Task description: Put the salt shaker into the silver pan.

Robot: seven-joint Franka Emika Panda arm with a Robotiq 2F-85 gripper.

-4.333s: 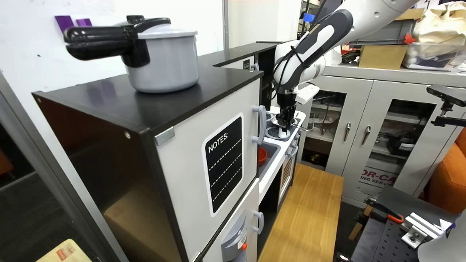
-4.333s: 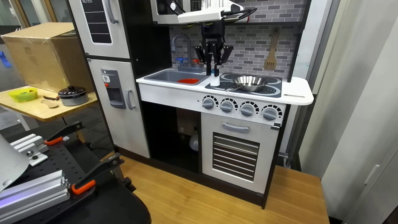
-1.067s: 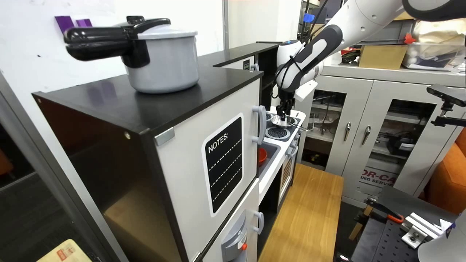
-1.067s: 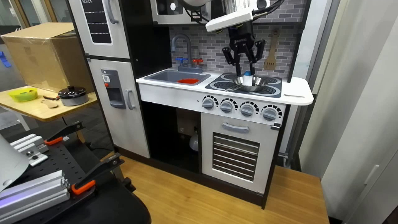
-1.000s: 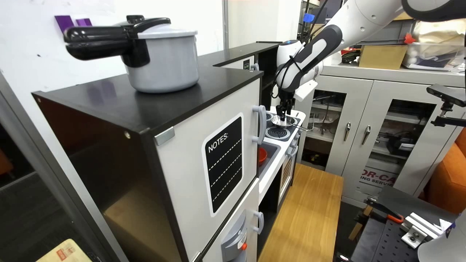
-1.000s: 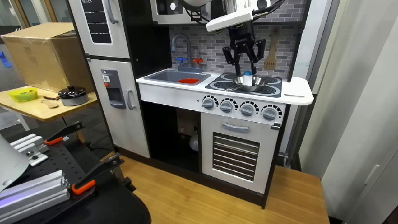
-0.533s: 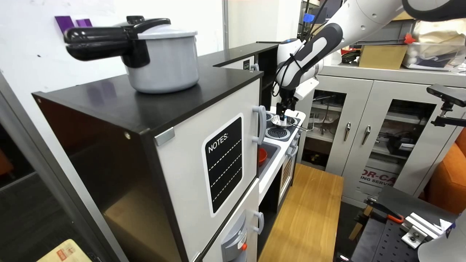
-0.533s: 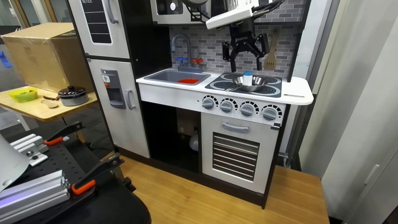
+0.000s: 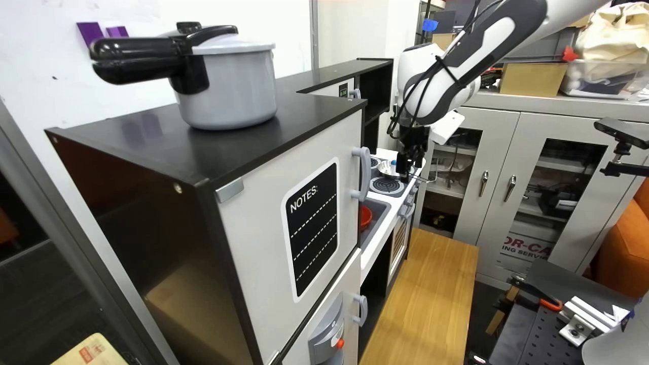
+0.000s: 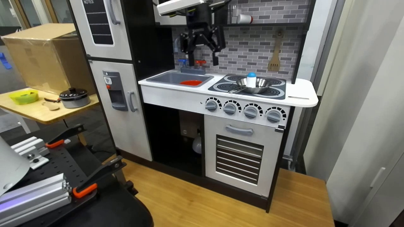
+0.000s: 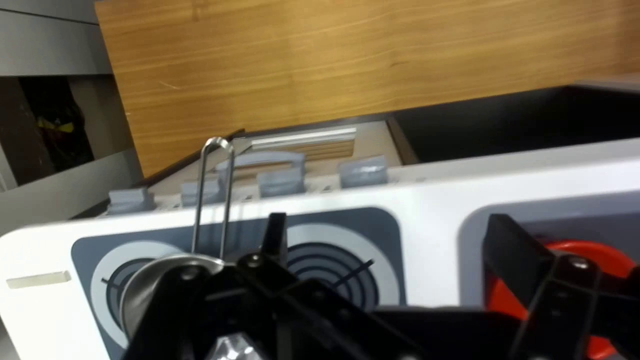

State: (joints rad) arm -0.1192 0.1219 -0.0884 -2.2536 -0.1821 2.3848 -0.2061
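The salt shaker point(image 10: 251, 80), white with a blue top, stands upright inside the silver pan point(image 10: 264, 84) on the toy stove. In an exterior view only the shaker's blue top point(image 9: 393, 162) shows clearly, with the pan point(image 9: 386, 169) partly behind the gripper. My gripper point(image 10: 203, 59) hangs apart from the shaker, above the counter near the sink, with its fingers spread and nothing between them. In the wrist view the gripper point(image 11: 387, 227) is wide open over the stove's edge and the sink. There the pan point(image 11: 142, 290) is partly covered by a finger, and the shaker is hidden.
A red bowl point(image 10: 191, 82) lies in the grey sink point(image 10: 164, 78). The pan's wire handle point(image 11: 227, 200) sticks out over the counter's front edge. A faucet point(image 10: 193, 70) and a shelf with a white cup point(image 10: 244, 19) are behind the gripper. The tall fridge unit point(image 10: 145, 41) stands beside the sink.
Over the last seconds the shaker went from the stove top into the pan. The fingers have spread and let it go, and the gripper has since moved away toward the sink side.
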